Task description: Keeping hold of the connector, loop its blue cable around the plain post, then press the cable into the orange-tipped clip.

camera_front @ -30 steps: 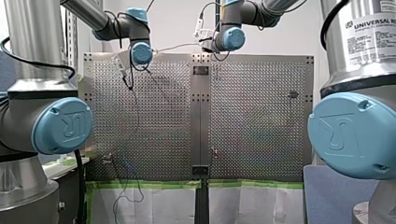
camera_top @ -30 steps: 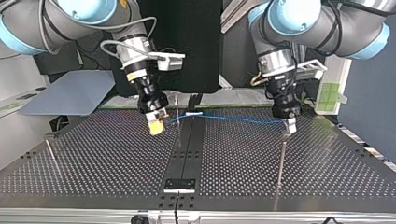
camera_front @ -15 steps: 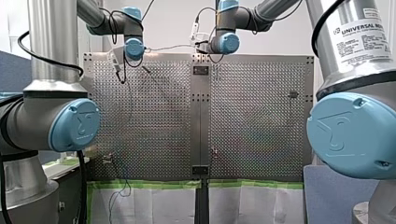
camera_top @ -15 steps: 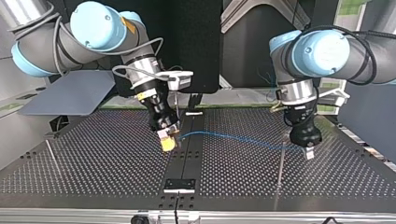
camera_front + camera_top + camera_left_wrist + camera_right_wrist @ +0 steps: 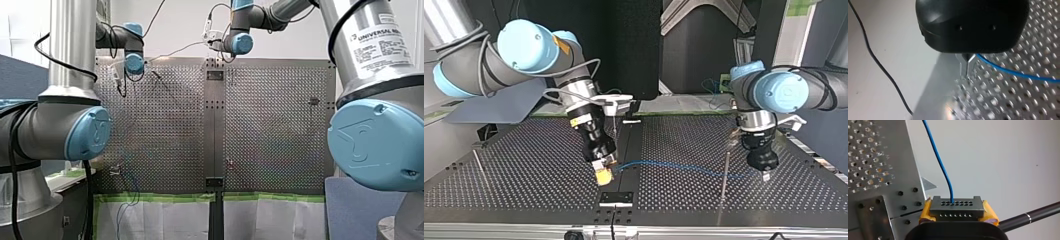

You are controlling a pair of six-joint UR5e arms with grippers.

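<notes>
Gripping a grey perforated connector (image 5: pixel 957 206) is my right tool (image 5: pixel 957 212); my left tool (image 5: pixel 968 66) pinches its blue cable (image 5: pixel 1018 73)

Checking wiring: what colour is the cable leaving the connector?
Blue: the cable leaving the connector shows best in the right wrist view.

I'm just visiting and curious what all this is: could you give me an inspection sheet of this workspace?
Surface: perforated metal table, dark centre strip.
Job's things: grey connector; blue cable stretched between grippers; upright post, cable not looped round it; clip not made out.
Clutter: nothing seen.
Grippers: right gripper, yellow pads, shut on connector; left gripper, metal fingers, shut on blue cable.
Cables: thin black wire beside left gripper.
Surroundings: green tape along table edge.
</notes>
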